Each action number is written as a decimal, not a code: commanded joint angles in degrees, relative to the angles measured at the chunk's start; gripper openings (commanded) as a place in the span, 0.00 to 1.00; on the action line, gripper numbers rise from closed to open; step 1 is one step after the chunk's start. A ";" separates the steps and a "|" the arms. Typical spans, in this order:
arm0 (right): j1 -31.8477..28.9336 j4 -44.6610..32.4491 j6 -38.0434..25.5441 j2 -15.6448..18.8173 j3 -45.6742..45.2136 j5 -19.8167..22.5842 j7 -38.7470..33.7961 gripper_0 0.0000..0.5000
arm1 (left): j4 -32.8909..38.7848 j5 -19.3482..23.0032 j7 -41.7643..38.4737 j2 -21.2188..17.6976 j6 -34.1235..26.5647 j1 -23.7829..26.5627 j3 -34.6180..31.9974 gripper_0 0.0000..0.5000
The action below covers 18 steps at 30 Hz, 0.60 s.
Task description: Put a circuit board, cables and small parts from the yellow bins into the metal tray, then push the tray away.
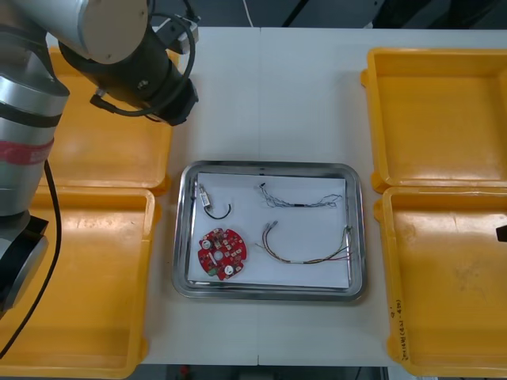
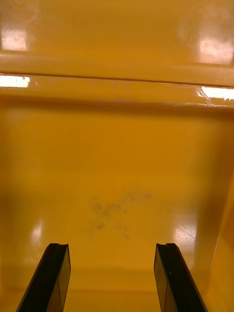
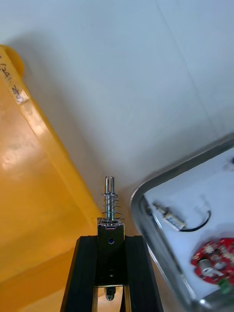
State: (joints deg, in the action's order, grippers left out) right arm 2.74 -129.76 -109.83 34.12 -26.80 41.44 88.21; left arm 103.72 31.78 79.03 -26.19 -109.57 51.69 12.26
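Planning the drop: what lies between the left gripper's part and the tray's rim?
A narrow strip of bare table, in the left wrist view; the left gripper is shut on the small metal part beside the metal tray's rim.

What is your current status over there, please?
Left hand shut on small metal part, beside metal tray. Right hand open over yellow bin. Nothing in the way.

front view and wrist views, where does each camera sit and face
Front view: above the arms, looking steeply down at the table and metal tray; left arm shows.
Left wrist view: on that wrist, facing the table between a left yellow bin and the tray; left end effector shut on a small metal part.
Right wrist view: on that wrist, facing into a right yellow bin; right end effector open.
Shared: front and left wrist views show the red circuit board.
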 commanded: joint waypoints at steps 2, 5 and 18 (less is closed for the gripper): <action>-2.12 -1.73 -0.17 1.82 -2.11 0.40 -1.55 1.00 | 4.74 -0.49 -6.87 2.20 -0.43 -1.86 4.26 0.00; -2.12 -1.73 -0.17 1.82 -2.20 0.75 -1.72 1.00 | 6.50 -0.58 -9.94 2.29 -0.43 -3.27 6.28 0.00; -2.30 -1.73 -0.17 1.82 -2.55 2.07 -2.16 1.00 | 7.82 -3.75 -21.99 3.08 1.64 -8.01 16.21 0.00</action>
State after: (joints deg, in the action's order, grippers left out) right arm 1.57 -129.77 -109.83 34.12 -27.49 42.86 88.20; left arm 109.50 29.21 64.92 -24.58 -109.37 44.96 26.16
